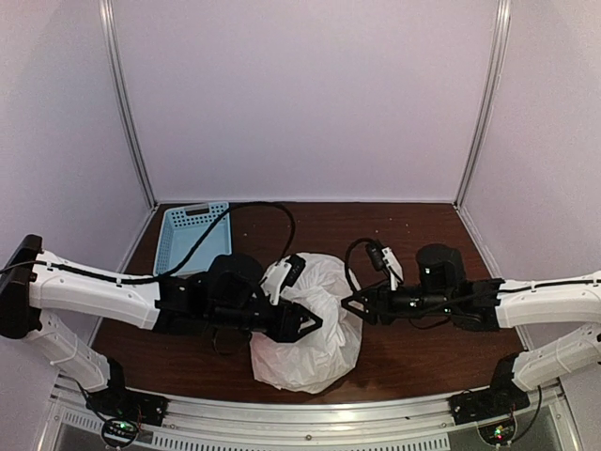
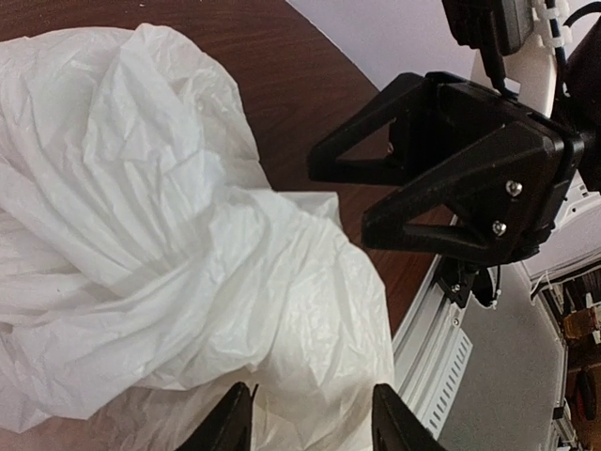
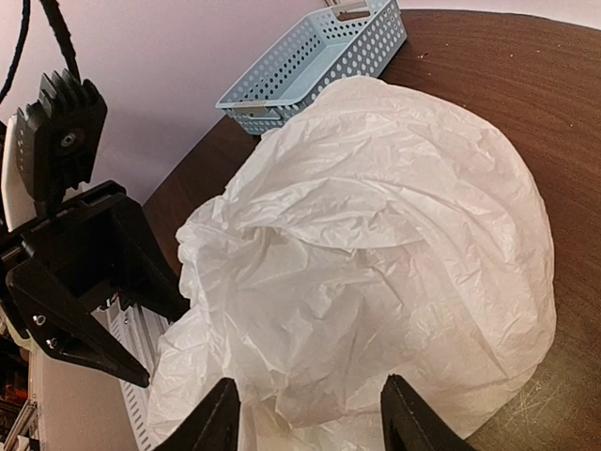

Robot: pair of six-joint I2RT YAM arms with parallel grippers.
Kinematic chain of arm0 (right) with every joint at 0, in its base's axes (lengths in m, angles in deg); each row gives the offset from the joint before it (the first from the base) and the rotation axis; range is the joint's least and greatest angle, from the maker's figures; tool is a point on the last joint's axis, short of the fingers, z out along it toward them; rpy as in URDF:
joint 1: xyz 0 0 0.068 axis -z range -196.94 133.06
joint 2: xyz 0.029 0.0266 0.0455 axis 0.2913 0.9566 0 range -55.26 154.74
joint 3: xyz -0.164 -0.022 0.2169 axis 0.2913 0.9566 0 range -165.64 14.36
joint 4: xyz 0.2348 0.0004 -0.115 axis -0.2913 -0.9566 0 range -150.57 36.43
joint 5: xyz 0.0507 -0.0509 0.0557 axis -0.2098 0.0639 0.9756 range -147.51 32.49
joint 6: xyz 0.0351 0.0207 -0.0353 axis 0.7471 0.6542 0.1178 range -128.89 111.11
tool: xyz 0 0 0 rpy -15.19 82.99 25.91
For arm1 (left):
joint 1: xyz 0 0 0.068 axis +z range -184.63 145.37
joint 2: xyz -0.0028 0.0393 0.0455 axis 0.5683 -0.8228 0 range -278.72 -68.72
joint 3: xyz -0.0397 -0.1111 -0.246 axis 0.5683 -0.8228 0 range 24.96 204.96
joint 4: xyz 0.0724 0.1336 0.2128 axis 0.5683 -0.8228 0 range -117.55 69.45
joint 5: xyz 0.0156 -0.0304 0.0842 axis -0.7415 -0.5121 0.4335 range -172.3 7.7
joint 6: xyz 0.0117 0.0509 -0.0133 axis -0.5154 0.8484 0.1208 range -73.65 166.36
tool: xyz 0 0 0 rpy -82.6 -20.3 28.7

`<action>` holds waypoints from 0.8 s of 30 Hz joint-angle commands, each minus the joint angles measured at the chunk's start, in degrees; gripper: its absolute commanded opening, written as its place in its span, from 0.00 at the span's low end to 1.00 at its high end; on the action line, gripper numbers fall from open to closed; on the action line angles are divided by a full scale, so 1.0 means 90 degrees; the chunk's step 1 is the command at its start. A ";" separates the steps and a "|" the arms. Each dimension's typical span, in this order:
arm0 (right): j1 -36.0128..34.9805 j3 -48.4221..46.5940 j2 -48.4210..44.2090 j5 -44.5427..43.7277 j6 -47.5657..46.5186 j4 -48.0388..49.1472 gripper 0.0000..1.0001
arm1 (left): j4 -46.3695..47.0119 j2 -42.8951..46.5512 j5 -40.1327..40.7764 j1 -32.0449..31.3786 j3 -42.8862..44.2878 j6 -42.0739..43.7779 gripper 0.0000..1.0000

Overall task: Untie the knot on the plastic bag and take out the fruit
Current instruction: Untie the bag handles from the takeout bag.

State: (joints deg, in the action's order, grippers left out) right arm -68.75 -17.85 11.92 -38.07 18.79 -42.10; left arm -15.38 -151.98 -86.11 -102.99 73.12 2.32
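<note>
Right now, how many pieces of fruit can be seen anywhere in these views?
0. None shows on the table or in the blue basket; any fruit would be hidden inside the white plastic bag, which lets little show through.

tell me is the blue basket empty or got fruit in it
Empty: the blue basket shows only its bare perforated floor from above, with nothing lying inside it.

There were 1 bag (image 1: 310, 365), 1 basket (image 1: 191, 235), 1 table (image 1: 423, 359) & 2 grippers: left gripper (image 1: 315, 325), right gripper (image 1: 349, 304).
</note>
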 commanded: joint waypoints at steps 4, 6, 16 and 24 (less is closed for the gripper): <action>-0.0117 0.0090 0.0103 -0.0011 0.0098 0.0250 0.50 | 0.0405 -0.0102 -0.0111 -0.0021 0.0173 0.0061 0.41; -0.0128 0.0086 0.0131 -0.0027 0.0093 0.0274 0.50 | 0.0403 -0.0132 -0.0123 -0.0021 0.0181 0.0054 0.38; -0.0138 -0.0048 0.0398 -0.0004 0.0045 0.0418 0.37 | 0.0325 -0.0154 -0.0035 -0.0016 0.0191 0.0020 0.19; -0.0144 -0.0029 0.0441 -0.0003 0.0100 0.0536 0.09 | 0.0212 -0.0137 0.0108 -0.0018 0.0154 -0.0065 0.01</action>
State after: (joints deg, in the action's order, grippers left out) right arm -69.69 -17.78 15.75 -38.02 19.66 -38.65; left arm -14.29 -152.72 -86.18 -102.99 73.41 2.00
